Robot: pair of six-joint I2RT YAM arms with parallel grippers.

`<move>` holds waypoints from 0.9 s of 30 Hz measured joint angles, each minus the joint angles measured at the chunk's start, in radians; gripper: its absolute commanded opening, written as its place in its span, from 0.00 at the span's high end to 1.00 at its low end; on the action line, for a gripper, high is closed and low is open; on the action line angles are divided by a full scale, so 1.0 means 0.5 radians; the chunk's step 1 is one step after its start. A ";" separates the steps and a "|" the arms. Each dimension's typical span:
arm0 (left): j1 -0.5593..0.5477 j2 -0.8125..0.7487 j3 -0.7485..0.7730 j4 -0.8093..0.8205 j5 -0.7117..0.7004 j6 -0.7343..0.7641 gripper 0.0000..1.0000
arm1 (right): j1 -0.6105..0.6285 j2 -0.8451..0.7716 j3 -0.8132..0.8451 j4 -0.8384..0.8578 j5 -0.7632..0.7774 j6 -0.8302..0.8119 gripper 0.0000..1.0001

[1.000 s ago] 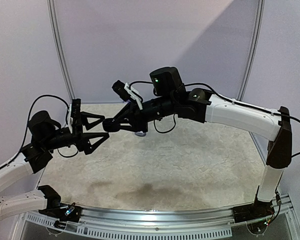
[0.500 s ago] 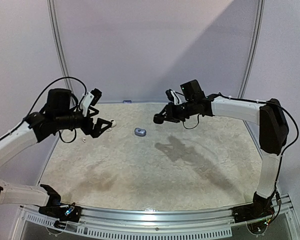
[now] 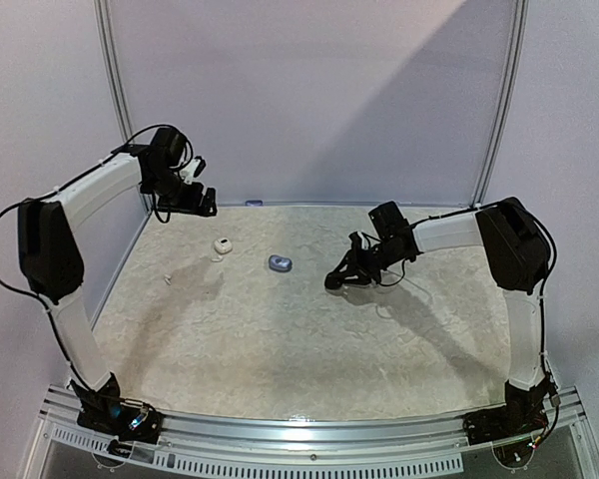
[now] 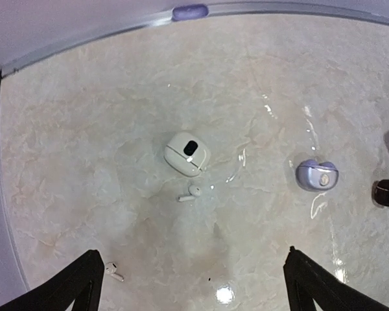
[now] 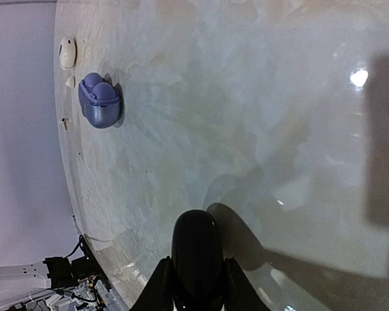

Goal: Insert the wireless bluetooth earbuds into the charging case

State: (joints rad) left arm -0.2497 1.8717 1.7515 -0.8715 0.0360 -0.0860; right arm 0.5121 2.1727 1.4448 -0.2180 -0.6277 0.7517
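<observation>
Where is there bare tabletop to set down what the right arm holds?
Free: the whole near half of the table, from the arm bases up to the right gripper, which holds the black case. Crowded: far left, where the white case, purple case and two loose earbuds lie.

Three cases and two loose earbuds, placed from the middle case point(image 3: 280, 262) on the desk point(image 3: 280, 349)

The middle case lies toward the desk's far edge. To its left and slightly farther back, well apart from it, lies the left case point(image 3: 222, 245), with the first earbud point(image 4: 190, 192) just beside that case on its near side. The second earbud point(image 3: 167, 278) lies farther left still, nearer the arm bases than the middle case and close to the desk's left edge. To the right of the middle case and a little nearer the bases, the held case point(image 5: 196, 249) sits between the fingers of the right pincer point(image 5: 196, 288). The left pincer point(image 3: 202, 205) hangs over the desk's far left corner, behind and left of the middle case.
</observation>
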 measured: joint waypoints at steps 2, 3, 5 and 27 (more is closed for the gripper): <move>0.024 0.127 0.058 -0.031 -0.014 -0.131 0.01 | -0.027 0.018 0.000 -0.006 -0.022 0.011 0.72; 0.031 0.182 0.066 -0.035 -0.022 -0.195 0.01 | -0.040 0.019 0.001 -0.014 -0.028 0.013 0.69; 0.040 0.266 0.066 -0.031 -0.039 -0.312 0.01 | -0.054 0.020 0.009 -0.045 -0.022 0.005 0.64; -0.025 1.009 0.549 0.163 -0.156 -0.868 0.08 | -0.062 0.082 0.471 -0.853 0.495 -0.378 0.01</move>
State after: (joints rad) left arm -0.2623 2.3764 2.0258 -0.7898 -0.0422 -0.5201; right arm 0.4812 2.2135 1.6802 -0.6445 -0.3801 0.5629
